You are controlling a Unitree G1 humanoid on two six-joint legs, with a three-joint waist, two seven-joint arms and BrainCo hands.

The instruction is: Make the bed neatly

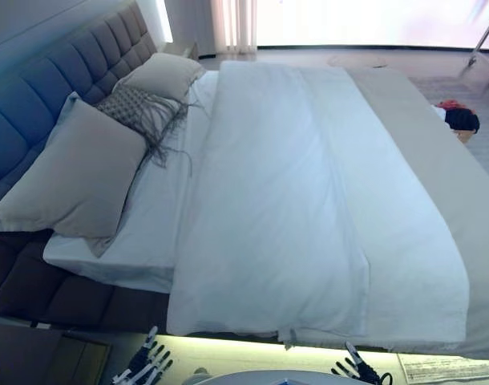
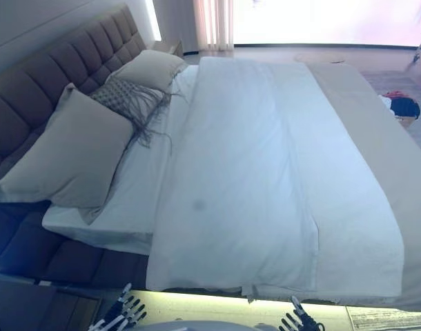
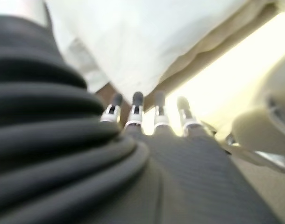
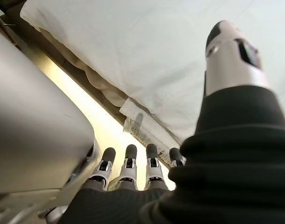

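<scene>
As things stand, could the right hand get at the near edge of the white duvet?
Probably yes: the right hand hangs open below the white duvet edge overhanging the bed's side, with nothing between them.

The bed [image 1: 84,309] has a tufted headboard [image 1: 44,88] along its left side. A white duvet [image 1: 284,208] lies flat over most of the mattress, its near edge hanging just over the side. Beyond the duvet, on the right, a beige cover [image 1: 461,200] shows. At the headboard end a large pillow [image 1: 72,172] leans nearest, a fringed cushion [image 1: 140,112] sits behind it, and a second pillow [image 1: 164,76] lies farthest. A white sheet [image 1: 140,241] shows between pillows and duvet.
</scene>
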